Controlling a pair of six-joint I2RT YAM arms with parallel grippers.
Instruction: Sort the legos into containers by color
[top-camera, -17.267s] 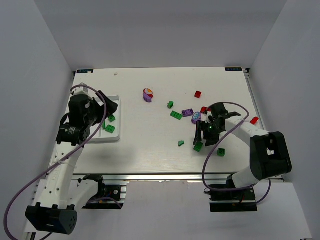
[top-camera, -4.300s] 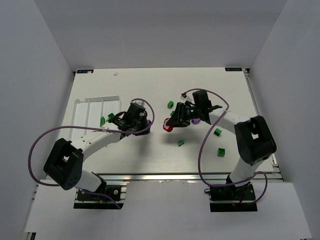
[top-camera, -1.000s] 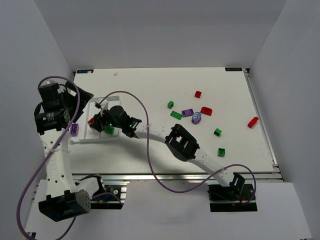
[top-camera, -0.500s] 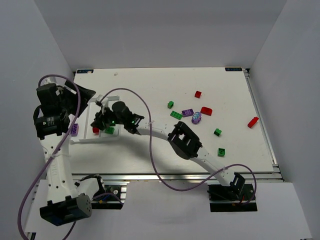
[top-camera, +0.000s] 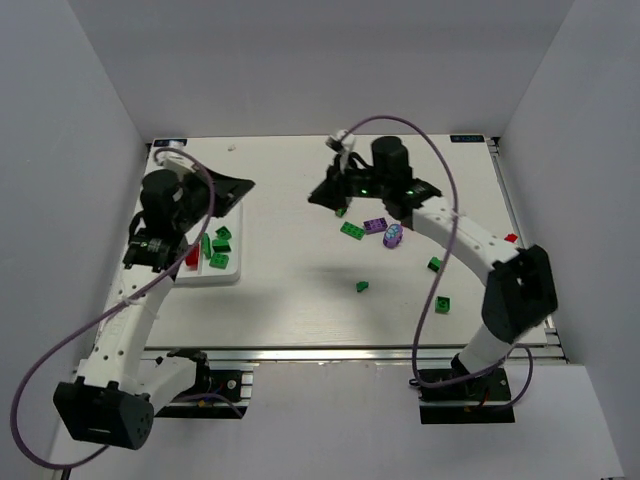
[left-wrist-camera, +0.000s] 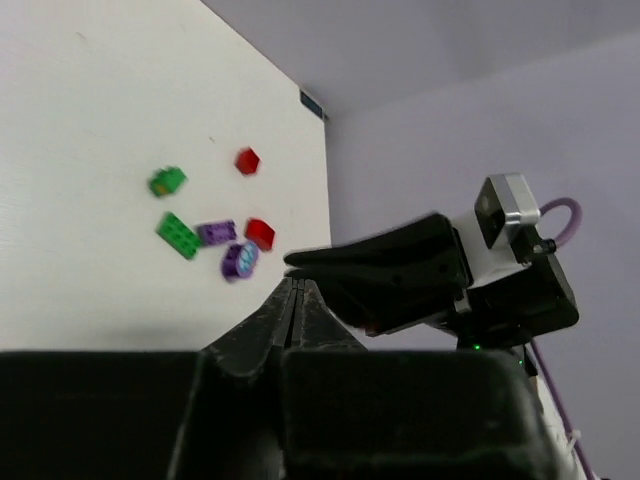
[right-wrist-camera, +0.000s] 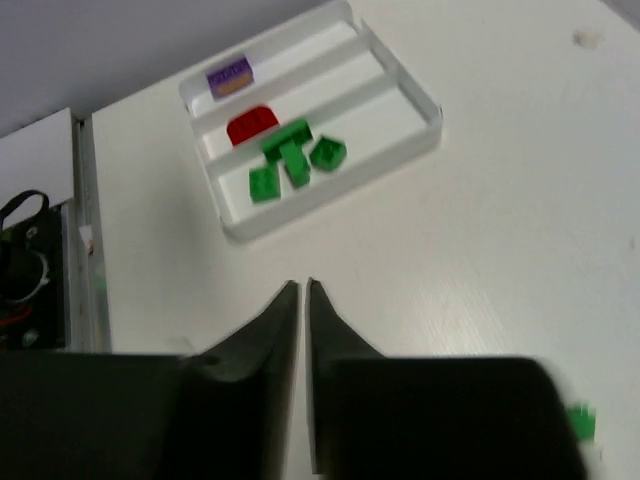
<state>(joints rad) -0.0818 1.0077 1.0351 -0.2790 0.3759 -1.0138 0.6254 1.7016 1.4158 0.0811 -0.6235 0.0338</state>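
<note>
**Overhead and wrist views, sorting in progress.** Your left end effector (left-wrist-camera: 292, 287) is clenched on nothing, its fingers meeting tip to tip. Seen from above, it hangs by the far corner of the tray (right-wrist-camera: 430, 118) and points toward the right arm. Your right end effector (right-wrist-camera: 302, 290) is also clenched and empty, with only a sliver of gap between its fingers. It is raised over the far middle of the worktop (top-camera: 300, 300) and points back at the tray. The two are well apart.

The tray lies at the left of the worktop. The right wrist view shows three lanes:
- **Far lane:** a purple brick (right-wrist-camera: 229, 76).
- **Middle lane:** a red brick (right-wrist-camera: 251, 123).
- **Near lane:** four green bricks (right-wrist-camera: 290, 155) in a cluster.

The loose legos lie right of centre. A flat green brick (top-camera: 352, 230) sits just beside a flat purple brick (top-camera: 375, 225), and a rounded purple piece (top-camera: 393, 236) sits just nearer than that. Three small green bricks (top-camera: 434, 264) (top-camera: 362, 287) (top-camera: 442, 305) are scattered nearer you. A red piece (top-camera: 512, 238) peeks out beside the right arm near the right edge. The left wrist view adds two red bricks (left-wrist-camera: 247, 160) (left-wrist-camera: 260, 233) and one more green brick (left-wrist-camera: 167, 181) in the same group.
</note>
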